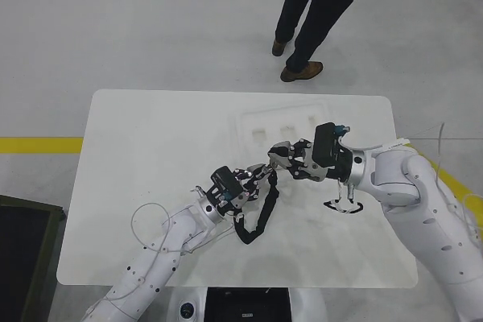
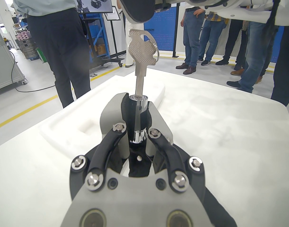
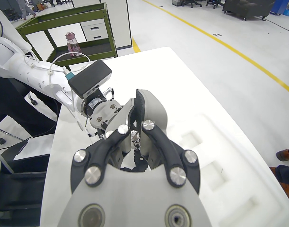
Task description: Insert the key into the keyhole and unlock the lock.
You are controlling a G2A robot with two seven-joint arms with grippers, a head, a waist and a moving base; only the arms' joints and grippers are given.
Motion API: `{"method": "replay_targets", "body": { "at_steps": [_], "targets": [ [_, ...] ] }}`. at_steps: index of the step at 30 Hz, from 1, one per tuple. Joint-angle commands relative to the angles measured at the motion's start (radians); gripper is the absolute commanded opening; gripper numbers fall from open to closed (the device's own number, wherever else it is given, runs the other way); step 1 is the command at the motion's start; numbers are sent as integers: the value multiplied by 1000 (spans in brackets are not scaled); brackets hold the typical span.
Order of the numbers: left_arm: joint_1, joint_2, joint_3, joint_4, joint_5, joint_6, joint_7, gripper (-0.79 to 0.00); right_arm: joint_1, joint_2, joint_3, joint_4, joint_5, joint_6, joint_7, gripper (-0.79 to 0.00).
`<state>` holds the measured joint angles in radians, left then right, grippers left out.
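The left gripper (image 2: 136, 106) is nearest. Its fingers (image 2: 111, 116) are closed tight on the lock (image 2: 131, 121), a black round piece with a shiny end. A black cable (image 1: 258, 221) hangs from the lock in a loop down to the white counter (image 1: 145, 161).

The key (image 2: 142, 53) is in the keyhole at the shiny end. Its flat silver head sticks out past the left fingers, and a thin ring hangs on it.

Just past the key's head is the right gripper (image 3: 136, 105). Its fingers (image 3: 156, 109) are pressed together, with their tips close to the head and a small gap between.

Farther back a white foam tray (image 1: 286, 129) with square hollows lies on the counter.
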<state>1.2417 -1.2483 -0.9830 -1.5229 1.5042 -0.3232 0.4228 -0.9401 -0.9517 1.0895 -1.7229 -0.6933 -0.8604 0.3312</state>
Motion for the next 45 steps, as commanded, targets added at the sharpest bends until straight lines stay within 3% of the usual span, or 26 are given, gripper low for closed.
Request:
{"method": "replay_targets", "body": {
  "at_steps": [1, 45],
  "targets": [
    [0, 0, -1, -1, 0, -2, 1, -785, 0, -1, 0, 3, -1, -1, 2, -785],
    [22, -9, -10, -15, 23, 14, 26, -785, -14, -14, -10, -2, 7, -1, 35, -785]
  ]
}}
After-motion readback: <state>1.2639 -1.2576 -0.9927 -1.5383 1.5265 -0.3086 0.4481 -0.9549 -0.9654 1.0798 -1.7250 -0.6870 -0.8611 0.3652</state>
